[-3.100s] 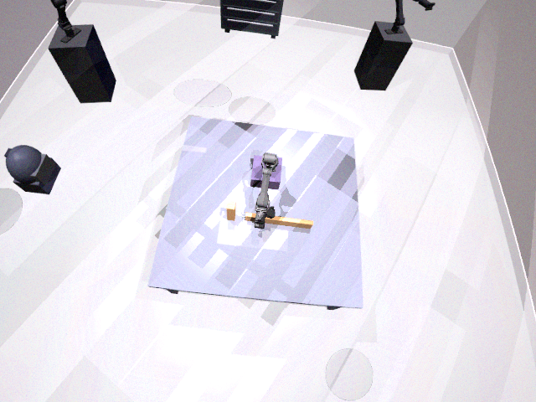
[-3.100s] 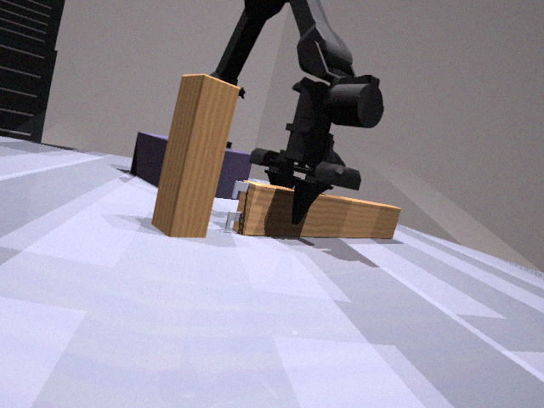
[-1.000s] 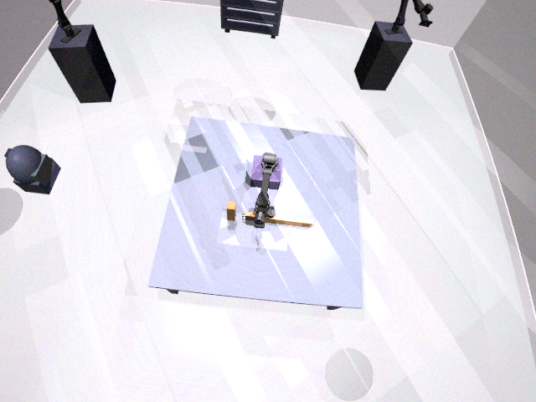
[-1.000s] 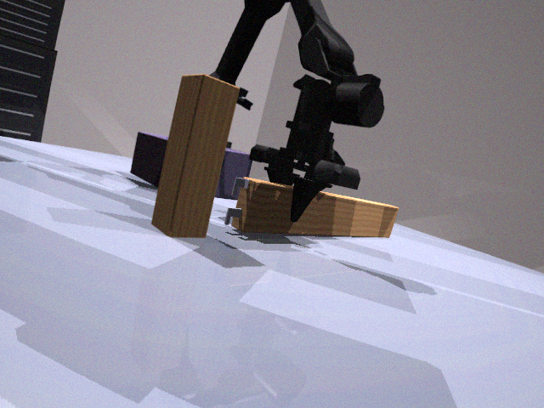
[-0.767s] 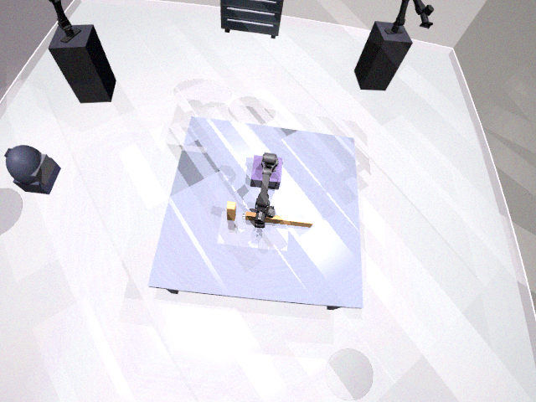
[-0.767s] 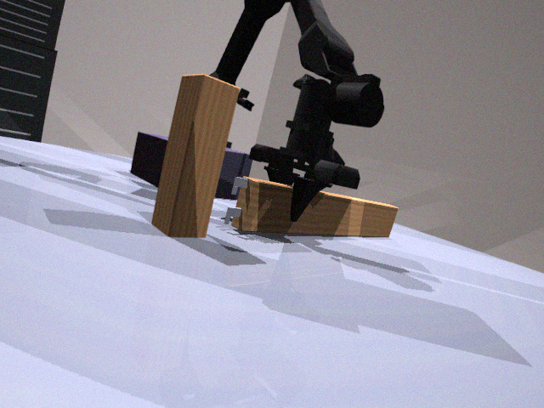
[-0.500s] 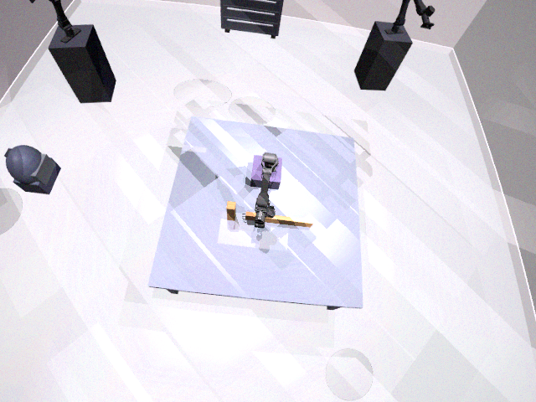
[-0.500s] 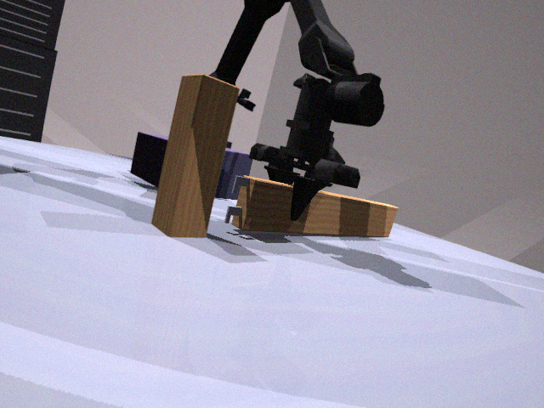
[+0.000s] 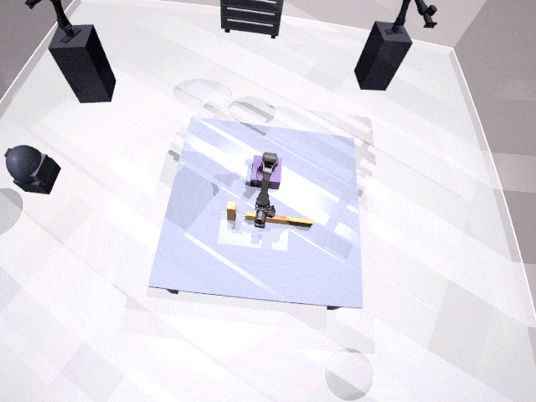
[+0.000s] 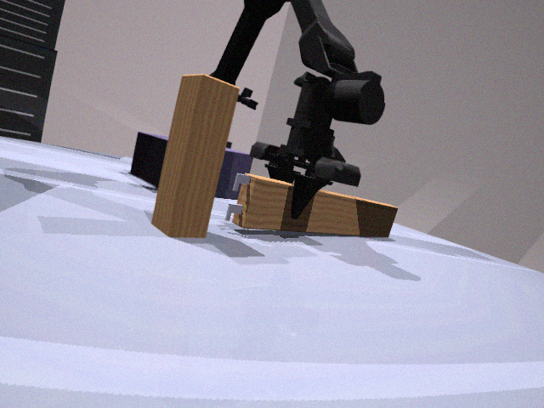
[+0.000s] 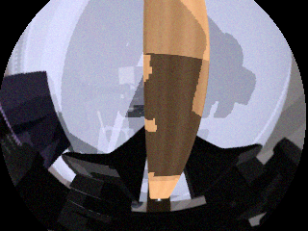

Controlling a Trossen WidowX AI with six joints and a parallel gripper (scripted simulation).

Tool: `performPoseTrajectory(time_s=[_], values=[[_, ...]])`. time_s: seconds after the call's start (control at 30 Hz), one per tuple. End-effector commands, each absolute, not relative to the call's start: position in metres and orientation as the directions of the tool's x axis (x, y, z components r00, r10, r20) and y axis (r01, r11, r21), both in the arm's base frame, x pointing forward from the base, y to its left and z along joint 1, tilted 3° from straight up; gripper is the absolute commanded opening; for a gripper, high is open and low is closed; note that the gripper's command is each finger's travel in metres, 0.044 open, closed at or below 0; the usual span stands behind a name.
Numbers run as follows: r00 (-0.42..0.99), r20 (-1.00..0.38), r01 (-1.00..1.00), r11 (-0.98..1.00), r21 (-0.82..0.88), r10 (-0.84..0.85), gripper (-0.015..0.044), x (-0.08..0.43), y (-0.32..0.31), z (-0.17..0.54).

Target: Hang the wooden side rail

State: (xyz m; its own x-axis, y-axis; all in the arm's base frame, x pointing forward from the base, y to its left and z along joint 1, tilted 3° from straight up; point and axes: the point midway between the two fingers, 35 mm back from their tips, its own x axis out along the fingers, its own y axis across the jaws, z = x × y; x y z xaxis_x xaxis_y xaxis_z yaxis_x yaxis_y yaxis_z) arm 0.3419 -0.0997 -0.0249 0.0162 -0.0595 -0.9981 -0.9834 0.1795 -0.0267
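The wooden post (image 9: 231,209) (image 10: 193,162) stands upright on the table; its slot and pins are not visible. The wooden side rail (image 9: 298,221) (image 10: 333,212) (image 11: 175,38) lies lengthwise to the right of the post. Its upper steel hook (image 10: 241,177) and lower steel hook (image 10: 234,207) point toward the post across a gap, touching nothing. The hooked end looks slightly above the table, over its shadow; the far end appears to rest on the table. My gripper (image 10: 295,202) (image 11: 161,127) is shut on the rail, nearer the hooked end, pointing down with one finger on each side.
A purple block (image 9: 272,184) (image 10: 237,168) under the arm's base stands behind the post and rail. The blue-white table (image 9: 302,276) (image 10: 280,316) carries everything, and shadows fall across it. Black pedestals and a drawer cabinet (image 9: 251,17) stand on the floor beyond.
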Motion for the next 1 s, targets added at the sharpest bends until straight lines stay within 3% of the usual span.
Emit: performPoseTrajectory(time_s=[0.0, 0.97], values=[[0.03, -0.998, -0.985, 0.17, -0.04, -0.061, 0.0, 0.3446, -0.1, -0.0186], [0.03, -0.998, -0.985, 0.17, -0.04, -0.061, 0.0, 0.3445, -0.0997, -0.0138]])
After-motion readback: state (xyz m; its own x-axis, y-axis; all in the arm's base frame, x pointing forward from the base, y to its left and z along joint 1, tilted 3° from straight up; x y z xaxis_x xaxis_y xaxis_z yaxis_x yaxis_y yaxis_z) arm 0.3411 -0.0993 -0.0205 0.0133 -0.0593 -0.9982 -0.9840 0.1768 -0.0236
